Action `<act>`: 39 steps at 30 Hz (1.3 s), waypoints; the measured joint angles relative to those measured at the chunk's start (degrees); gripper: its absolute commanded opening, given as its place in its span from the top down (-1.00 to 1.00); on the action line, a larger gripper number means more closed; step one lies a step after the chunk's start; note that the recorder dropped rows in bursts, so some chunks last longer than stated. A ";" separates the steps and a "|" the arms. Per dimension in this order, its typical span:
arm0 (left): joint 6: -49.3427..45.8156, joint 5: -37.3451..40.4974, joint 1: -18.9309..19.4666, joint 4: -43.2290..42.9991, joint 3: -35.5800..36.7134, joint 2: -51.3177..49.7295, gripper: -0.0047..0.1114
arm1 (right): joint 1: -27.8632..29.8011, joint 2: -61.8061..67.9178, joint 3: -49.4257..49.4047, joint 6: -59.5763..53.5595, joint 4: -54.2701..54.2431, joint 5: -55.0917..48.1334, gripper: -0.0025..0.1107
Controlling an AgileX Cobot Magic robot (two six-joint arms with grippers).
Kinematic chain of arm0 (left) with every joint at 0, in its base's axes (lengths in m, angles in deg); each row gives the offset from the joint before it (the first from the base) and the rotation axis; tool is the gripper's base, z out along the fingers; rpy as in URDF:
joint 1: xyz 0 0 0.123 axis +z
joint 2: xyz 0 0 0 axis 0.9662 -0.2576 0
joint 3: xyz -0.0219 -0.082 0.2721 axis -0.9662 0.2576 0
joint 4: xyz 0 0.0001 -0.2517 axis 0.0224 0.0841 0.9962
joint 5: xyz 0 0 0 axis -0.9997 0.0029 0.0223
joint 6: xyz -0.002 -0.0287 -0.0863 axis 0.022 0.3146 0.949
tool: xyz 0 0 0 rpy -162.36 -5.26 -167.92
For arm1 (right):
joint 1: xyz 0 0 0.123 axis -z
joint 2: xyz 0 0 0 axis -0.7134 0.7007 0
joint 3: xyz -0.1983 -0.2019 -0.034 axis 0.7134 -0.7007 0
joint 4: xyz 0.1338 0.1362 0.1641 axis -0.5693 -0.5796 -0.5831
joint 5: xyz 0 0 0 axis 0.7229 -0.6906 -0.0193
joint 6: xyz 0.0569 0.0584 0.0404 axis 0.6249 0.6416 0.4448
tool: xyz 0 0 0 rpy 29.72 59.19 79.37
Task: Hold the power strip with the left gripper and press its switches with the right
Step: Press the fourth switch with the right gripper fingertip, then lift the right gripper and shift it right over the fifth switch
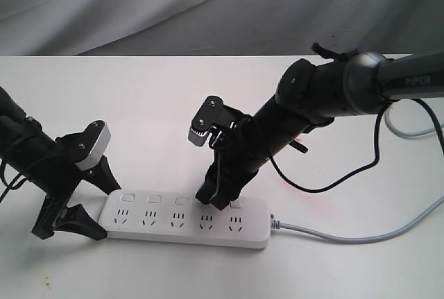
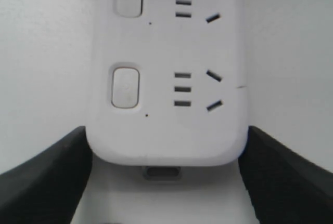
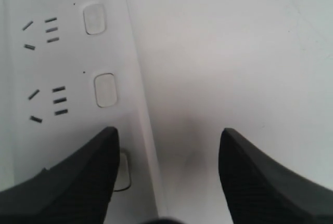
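Observation:
The white power strip (image 1: 186, 221) lies flat on the white table, its grey cord (image 1: 347, 235) trailing right. My left gripper (image 1: 103, 205) is shut on the strip's left end (image 2: 166, 130), one black finger (image 2: 47, 182) against each side. Three switches (image 1: 155, 198) show in a row; my right gripper (image 1: 214, 202) covers the fourth, and a fifth shows to its right. That gripper (image 3: 166, 135) is open. One finger (image 3: 78, 182) rests over the strip and half hides a switch (image 3: 123, 172). Its other finger (image 3: 265, 177) hangs over bare table. I cannot tell whether the switch is being pressed.
A black cable (image 1: 326, 186) loops from the right arm down onto the table behind the strip. A grey cable (image 1: 416, 132) lies at the far right. Grey cloth (image 1: 208, 7) hangs behind the table's back edge.

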 measured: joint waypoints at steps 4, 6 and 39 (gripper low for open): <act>0.00 0.00 0.00 0.00 0.00 0.00 0.12 | 0.00 -0.12 -1.58 0.31 -0.83 0.93 0.04; 0.00 0.00 0.00 0.00 0.00 0.00 0.12 | 0.00 -0.12 -1.86 0.42 -1.23 1.32 0.04; 0.00 0.00 0.00 0.00 0.00 0.00 0.12 | 4.79 -12.86 -5.30 -0.37 1.02 -0.20 0.04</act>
